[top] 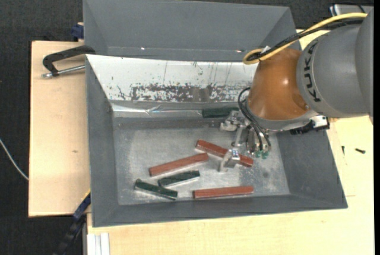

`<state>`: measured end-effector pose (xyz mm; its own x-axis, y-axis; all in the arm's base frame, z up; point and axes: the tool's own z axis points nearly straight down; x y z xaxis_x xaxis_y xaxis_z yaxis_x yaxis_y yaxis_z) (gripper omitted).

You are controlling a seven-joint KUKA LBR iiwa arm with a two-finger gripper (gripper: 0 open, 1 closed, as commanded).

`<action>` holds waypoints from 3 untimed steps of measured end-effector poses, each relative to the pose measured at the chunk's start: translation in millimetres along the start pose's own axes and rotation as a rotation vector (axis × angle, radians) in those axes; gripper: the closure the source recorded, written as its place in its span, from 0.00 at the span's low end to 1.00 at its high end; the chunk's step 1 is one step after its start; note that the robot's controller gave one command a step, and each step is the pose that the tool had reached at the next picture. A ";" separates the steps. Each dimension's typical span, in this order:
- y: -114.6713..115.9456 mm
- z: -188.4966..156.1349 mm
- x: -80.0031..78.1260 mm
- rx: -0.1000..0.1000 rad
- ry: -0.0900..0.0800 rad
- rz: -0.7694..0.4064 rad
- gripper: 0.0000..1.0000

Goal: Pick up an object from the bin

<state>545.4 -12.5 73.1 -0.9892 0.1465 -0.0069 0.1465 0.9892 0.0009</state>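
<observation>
My gripper (pixel 233 158) reaches down from under the orange cover at the bin's right middle, its fingertips over the middle to right part of a red-brown bar (pixel 214 148) lying on the floor. Whether that bar sits between the fingers I cannot make out. Another red-brown bar (pixel 178 164) lies slanted just to the left. Another red-brown bar (pixel 223 192) lies flat near the front wall, below the gripper.
Two dark green bars (pixel 178 178) (pixel 155 189) lie at the front left of the floor. Another dark green bar (pixel 217 112) rests against the back wall. The arm and its orange cover hang over the bin's right side.
</observation>
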 end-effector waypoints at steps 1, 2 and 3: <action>-6.1 -0.8 13.1 -0.002 -0.005 0.035 0.00; -1.3 -1.0 1.3 0.000 0.002 0.006 0.00; -2.9 -4.8 11.4 -0.004 0.006 0.033 1.00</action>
<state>533.6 -13.7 77.8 -0.9838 0.1793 -0.0008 0.1793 0.9838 0.0049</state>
